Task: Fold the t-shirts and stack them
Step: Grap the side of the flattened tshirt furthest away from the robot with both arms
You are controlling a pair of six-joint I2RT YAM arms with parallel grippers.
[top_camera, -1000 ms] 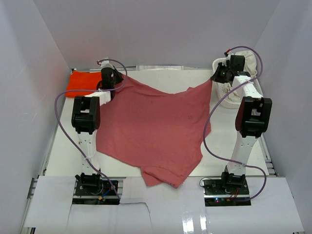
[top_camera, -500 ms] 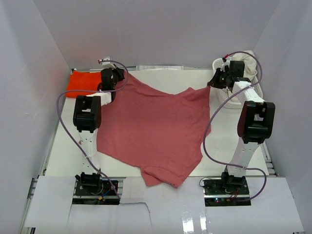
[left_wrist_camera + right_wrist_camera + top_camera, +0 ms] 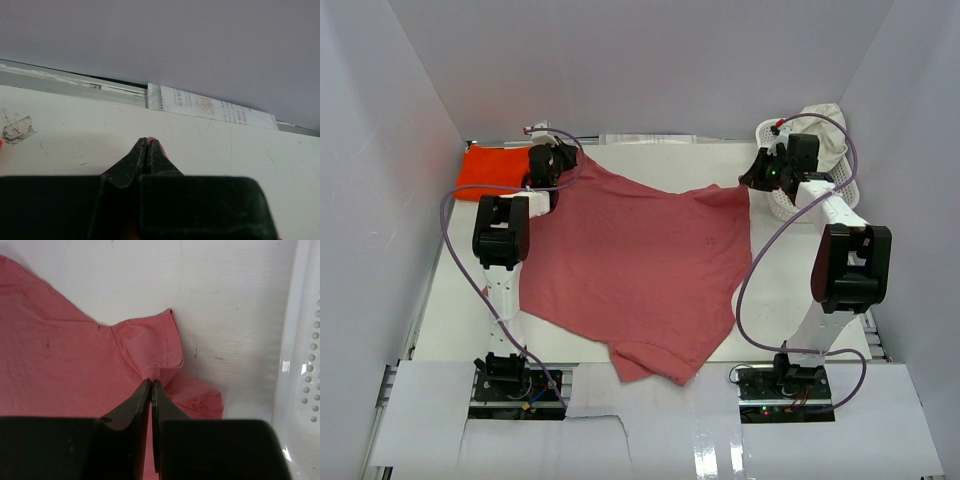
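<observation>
Nearest the arm bases, the rose-red t-shirt [image 3: 640,270] ends in a bunched, rumpled lobe at the near edge of the bench [image 3: 450,310]. From there its body spreads up the middle, flat in the main but skewed.

At the far edge each corner is pinched. The left end effector [image 3: 148,145] is closed, a sliver of rose cloth showing between its tips. The right end effector [image 3: 151,382] is closed on a gathered fold beside a sleeve, with cloth puckering into the grip. Between the two pinches the far edge dips toward the arms, so it looks slack.

The step appears to be spreading this shirt flat before folding. It would go best with both grips level, drawn apart evenly until the dip is gone, then carried away from the bases so the near lobe drags out smooth. The pinches look small, so a gentle pull is safer than a snatch.

Beyond lie limits. The folded orange-red t-shirt [image 3: 492,168] sits just beside the left grip, and the white basket [image 3: 788,205] holding the cream-white t-shirt [image 3: 825,122] stands just beside the right.
</observation>
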